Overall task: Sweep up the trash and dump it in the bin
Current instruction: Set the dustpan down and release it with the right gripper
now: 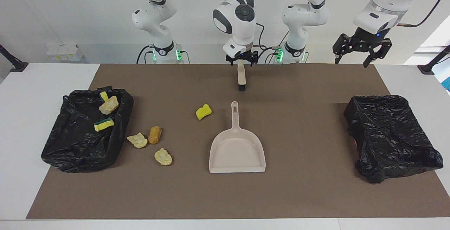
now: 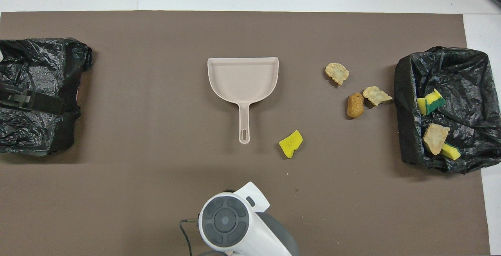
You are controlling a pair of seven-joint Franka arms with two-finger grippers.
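Flat at mid-mat, a dustpan [image 1: 237,152], handle toward the robots. Toward the right arm's end from it, an open bin [image 1: 56,152] lined with a black bag, holding three bits of trash: two sponge pieces [image 1: 104,125] and a beige chunk [image 1: 109,105]. Between dustpan and that bin, on the surface, three more bits: two pale chunks [image 1: 137,140] and an orange-brown lump [image 1: 155,134]. Just beside the dustpan's handle, a yellow sponge [image 1: 204,112]. Toward the left arm's end from the dustpan, a second bin [image 1: 390,135], bag crumpled over it, contents hidden. Nearer the robots than the dustpan, a brush [image 1: 241,78], with the right gripper [image 1: 241,61] over its handle end, fingers released and still well above it; no contact. Waiting up in the air toward the left arm's end, the left gripper [image 1: 362,55], fingers released.
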